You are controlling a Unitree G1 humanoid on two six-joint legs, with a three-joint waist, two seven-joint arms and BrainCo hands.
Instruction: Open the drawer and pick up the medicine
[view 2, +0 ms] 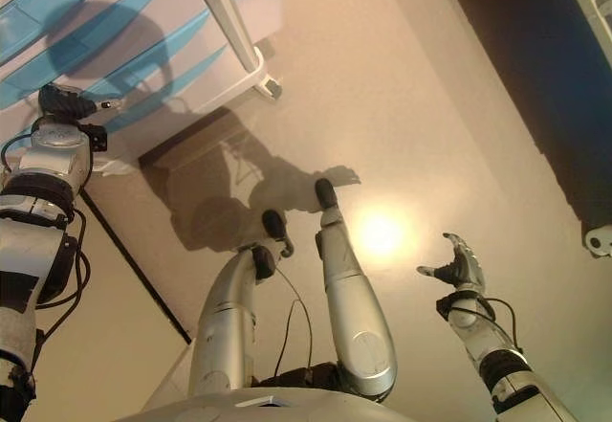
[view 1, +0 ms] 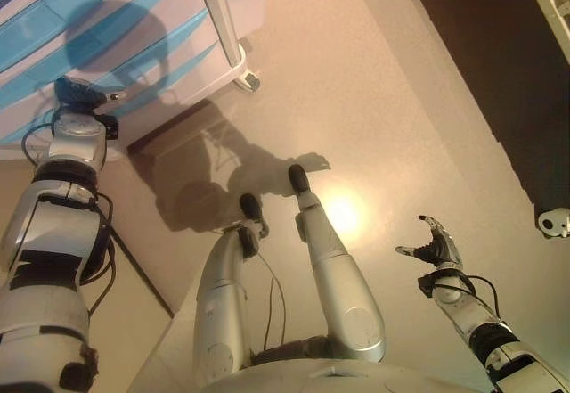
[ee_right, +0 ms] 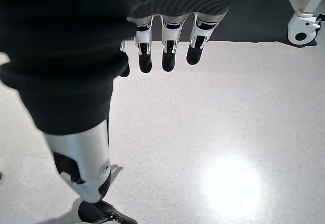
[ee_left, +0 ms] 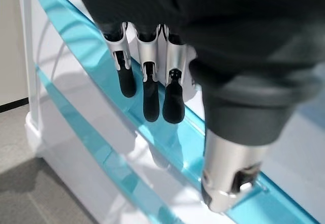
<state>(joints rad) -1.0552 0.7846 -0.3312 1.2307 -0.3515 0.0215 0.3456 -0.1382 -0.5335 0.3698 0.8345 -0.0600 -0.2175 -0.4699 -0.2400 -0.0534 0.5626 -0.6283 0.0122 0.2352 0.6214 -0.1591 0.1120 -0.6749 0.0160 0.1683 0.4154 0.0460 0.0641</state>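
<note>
A white drawer unit (view 1: 134, 36) with translucent blue drawer fronts stands at the upper left, its drawers closed. My left hand (view 1: 80, 99) is raised against its front. In the left wrist view its fingers (ee_left: 147, 87) are relaxed, with the dark tips just in front of a blue drawer edge (ee_left: 101, 82), holding nothing. My right hand (view 1: 436, 243) hangs open and empty over the floor at the lower right; its fingers (ee_right: 165, 51) are straight. No medicine shows in any view.
The unit rests on a small caster (view 1: 249, 79). Another white caster (view 1: 554, 222) of a second frame shows at the right edge. A dark floor area (view 1: 481, 54) fills the upper right. A dark strip runs along the foot of the wall at the lower left.
</note>
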